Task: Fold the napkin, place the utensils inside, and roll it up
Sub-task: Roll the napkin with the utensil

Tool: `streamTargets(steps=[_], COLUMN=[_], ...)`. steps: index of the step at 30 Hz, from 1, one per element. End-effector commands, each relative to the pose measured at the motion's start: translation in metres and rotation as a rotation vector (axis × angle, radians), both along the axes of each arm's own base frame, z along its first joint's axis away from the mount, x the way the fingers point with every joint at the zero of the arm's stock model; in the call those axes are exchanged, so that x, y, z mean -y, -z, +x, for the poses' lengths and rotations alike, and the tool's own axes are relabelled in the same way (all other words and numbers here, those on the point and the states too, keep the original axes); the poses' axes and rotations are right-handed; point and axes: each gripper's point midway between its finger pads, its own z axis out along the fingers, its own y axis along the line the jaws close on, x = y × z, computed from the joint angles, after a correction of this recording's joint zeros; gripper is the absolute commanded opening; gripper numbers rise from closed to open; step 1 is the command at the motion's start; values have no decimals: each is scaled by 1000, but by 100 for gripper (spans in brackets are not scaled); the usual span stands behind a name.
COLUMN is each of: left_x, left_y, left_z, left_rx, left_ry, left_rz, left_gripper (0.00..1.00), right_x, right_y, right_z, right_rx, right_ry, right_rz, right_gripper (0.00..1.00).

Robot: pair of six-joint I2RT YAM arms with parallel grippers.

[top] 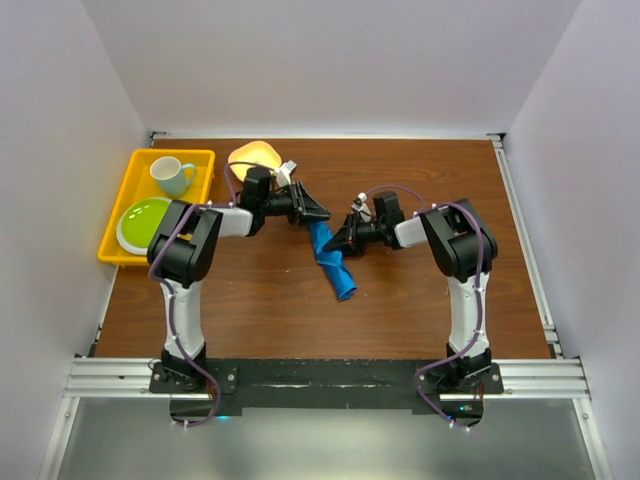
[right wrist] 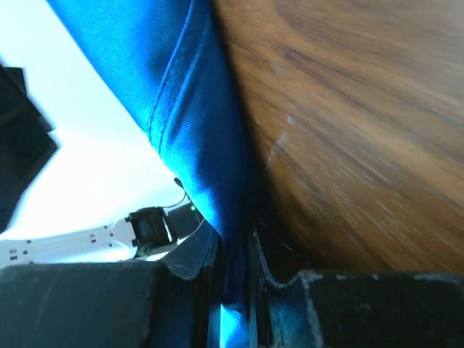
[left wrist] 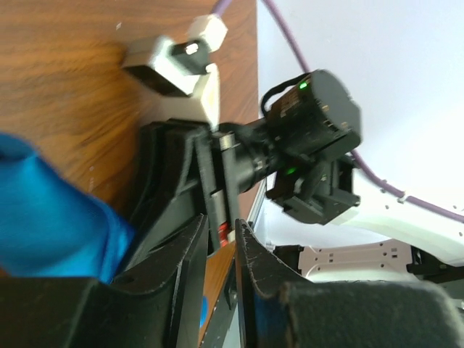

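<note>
**A:** Where is the napkin, and how should the rolling be done?

**B:** The blue napkin [top: 335, 268] lies mid-worktop [top: 250, 300] as a narrow, bunched strip. Its far end sits between the two arms. No utensil is visible; it may be hidden inside the cloth. My judgement is that a good roll needs the strip taut between both arms. It should be turned evenly and held low so nothing slides out of an open end.

**A:** And the end effectors?

**B:** The right end effector [top: 338, 243] is clenched on the napkin. Its wrist view shows blue cloth pinched in the thin slit between its fingers [right wrist: 333, 308]. The left end effector [top: 318, 214] is just beside the strip's far end. Its fingers [left wrist: 190, 268] are drawn nearly together. Blue cloth lies against one side, but I cannot tell whether it grips any.
</note>
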Motion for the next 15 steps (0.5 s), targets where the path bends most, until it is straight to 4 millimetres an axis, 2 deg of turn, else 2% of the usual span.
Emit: streamTargets(steps=[1,7,11,12,15], left_x=[5,10,12,8,4], left_y=[11,43,57,69,72], left_z=[0,5,20,22,35], left_rx=[21,-13,-3,-36,-31], left_ry=[15,17,7,-6,-30], left_rz=[0,32,79,105,111], left_gripper=[25,22,20,20,19], right_x=[7,13,14,15,16], right_y=[1,11,13,12,12], right_z=[-5,-6,-6,-4,-3], right_rx=[40,45,41,49,54], right_ry=[-39,-64,-72,-73,-74], right_rz=[-6,-56,-72,-75,-80], right_gripper=[14,16,17,17,17])
